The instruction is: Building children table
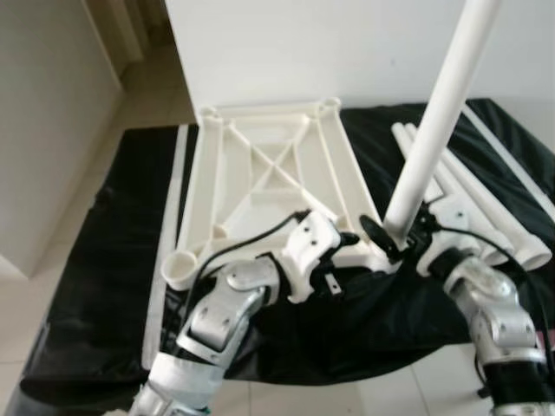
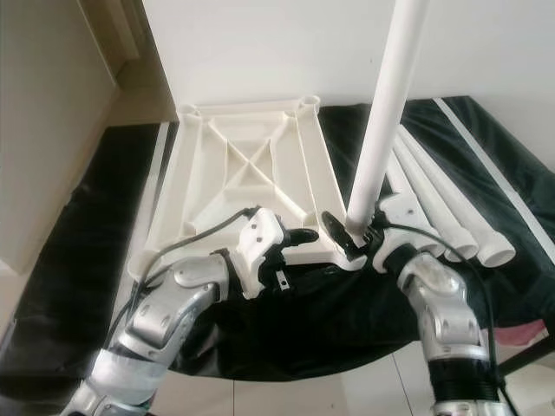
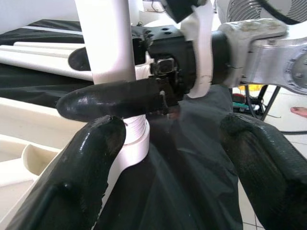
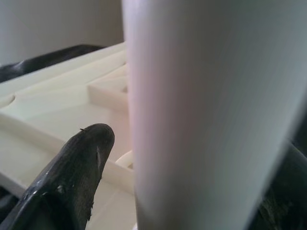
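A white plastic table top [image 1: 269, 165] lies upside down on a black cloth [image 1: 113, 260]. My right gripper [image 1: 395, 234] is open around a white table leg [image 1: 434, 121], upright and leaning slightly right. The leg's lower end stands at the near right corner socket [image 3: 134, 139]. In the right wrist view the leg [image 4: 211, 115] sits close against a black finger [image 4: 72, 177]. My left gripper [image 1: 340, 260] is open at the table top's front edge, just left of that socket. Its fingers [image 3: 81, 177] are clear of the socket's collar.
Several spare white legs [image 1: 486, 199] lie side by side on the cloth to the right. An open socket [image 1: 179, 267] marks the near left corner of the table top. A white wall stands behind, with tiled floor around the cloth.
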Controlling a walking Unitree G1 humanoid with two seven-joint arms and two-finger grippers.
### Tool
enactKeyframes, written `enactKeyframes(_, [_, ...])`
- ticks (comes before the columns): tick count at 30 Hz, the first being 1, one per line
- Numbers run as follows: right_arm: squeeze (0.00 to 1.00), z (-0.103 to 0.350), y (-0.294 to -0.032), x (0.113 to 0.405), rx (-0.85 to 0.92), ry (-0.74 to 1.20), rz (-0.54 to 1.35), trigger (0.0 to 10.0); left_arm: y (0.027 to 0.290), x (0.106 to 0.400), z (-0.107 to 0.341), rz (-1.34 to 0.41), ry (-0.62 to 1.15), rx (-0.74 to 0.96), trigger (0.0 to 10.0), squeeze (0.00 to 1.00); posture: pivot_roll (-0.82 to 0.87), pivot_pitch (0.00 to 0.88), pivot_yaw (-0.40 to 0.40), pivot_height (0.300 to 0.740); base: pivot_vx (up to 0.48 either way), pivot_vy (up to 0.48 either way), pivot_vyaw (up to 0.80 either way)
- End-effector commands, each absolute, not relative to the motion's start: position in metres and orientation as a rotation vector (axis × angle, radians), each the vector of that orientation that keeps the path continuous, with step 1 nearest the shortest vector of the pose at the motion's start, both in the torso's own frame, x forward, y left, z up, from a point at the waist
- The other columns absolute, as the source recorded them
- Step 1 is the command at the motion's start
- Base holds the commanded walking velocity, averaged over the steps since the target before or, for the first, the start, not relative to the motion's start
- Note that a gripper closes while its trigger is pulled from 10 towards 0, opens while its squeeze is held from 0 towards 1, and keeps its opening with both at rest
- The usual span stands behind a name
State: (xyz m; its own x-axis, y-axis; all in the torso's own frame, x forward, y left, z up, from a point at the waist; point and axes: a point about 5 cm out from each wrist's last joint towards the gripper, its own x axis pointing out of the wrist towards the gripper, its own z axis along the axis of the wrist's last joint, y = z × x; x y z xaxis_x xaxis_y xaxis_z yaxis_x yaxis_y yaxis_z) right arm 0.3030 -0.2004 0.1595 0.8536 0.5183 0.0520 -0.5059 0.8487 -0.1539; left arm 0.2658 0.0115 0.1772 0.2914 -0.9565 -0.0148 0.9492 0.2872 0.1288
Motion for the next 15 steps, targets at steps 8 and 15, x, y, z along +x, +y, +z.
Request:
enactKeyframes(8, [0.00, 0.144, -0.206, 0.310, -0.161, -0.035, 0.626, 0.0, 0.009, 0.266, 0.179, -1.250, -0.086, 0.113, 10.0, 0.00, -0.09, 0.000, 0.038, 0.740, 0.000, 0.000, 0.00])
enactKeyframes(15, [0.00, 0.137, -0.214, 0.311, -0.162, -0.014, 0.633, 0.0, 0.009, 0.265, 0.178, -1.254, -0.085, 0.112, 10.0, 0.00, -0.10, 0.000, 0.039, 0.740, 0.000, 0.000, 0.00])
